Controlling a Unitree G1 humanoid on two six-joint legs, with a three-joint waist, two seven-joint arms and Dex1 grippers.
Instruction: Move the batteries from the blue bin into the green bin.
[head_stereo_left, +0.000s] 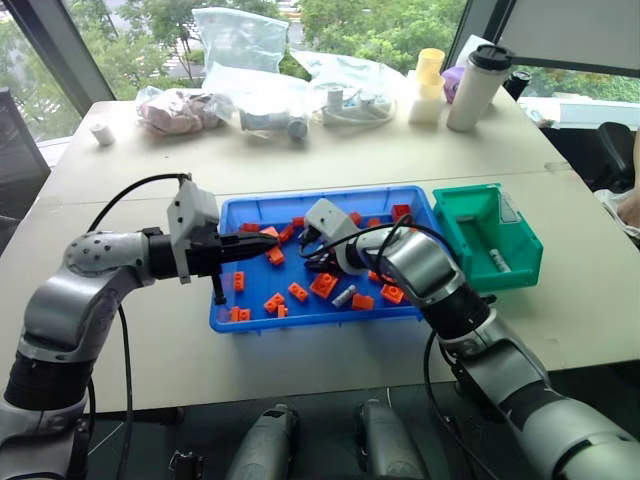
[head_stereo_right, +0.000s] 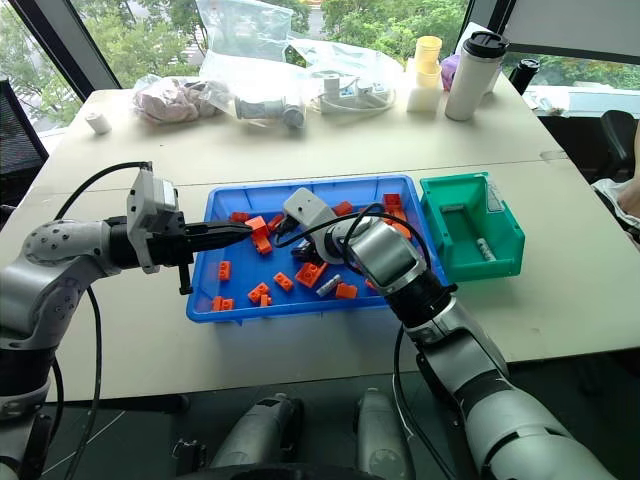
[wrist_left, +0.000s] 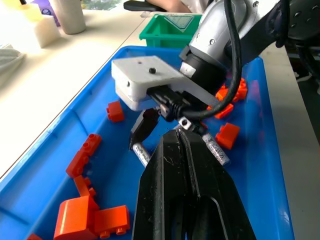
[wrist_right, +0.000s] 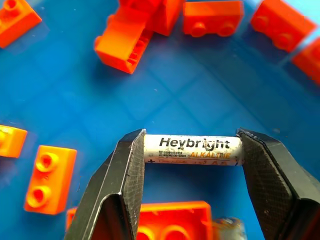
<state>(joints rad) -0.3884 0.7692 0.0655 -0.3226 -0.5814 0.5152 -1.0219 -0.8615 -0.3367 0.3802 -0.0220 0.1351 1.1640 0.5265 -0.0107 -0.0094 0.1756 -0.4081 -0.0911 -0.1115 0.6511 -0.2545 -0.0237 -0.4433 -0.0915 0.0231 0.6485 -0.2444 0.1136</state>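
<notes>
In the right wrist view my right gripper (wrist_right: 191, 146) is shut on a silver battery (wrist_right: 192, 150), one finger on each of its ends, just over the floor of the blue bin (head_stereo_left: 322, 193). From the head views that gripper (head_stereo_left: 305, 240) reaches into the bin's left-middle part. A second battery (head_stereo_left: 344, 296) lies loose among orange bricks nearer the front. The green bin (head_stereo_left: 466, 191) stands right of the blue one with a battery (head_stereo_left: 498, 261) inside. My left gripper (head_stereo_left: 250, 250) is shut and empty, pointing over the blue bin's left edge.
Orange toy bricks (head_stereo_left: 324, 285) are scattered through the blue bin. At the back of the table sit plastic bags (head_stereo_left: 240, 40), a white tumbler (head_stereo_left: 478, 88) and a yellow cup (head_stereo_left: 429, 70). A black cable (head_stereo_left: 130, 195) loops over my left arm.
</notes>
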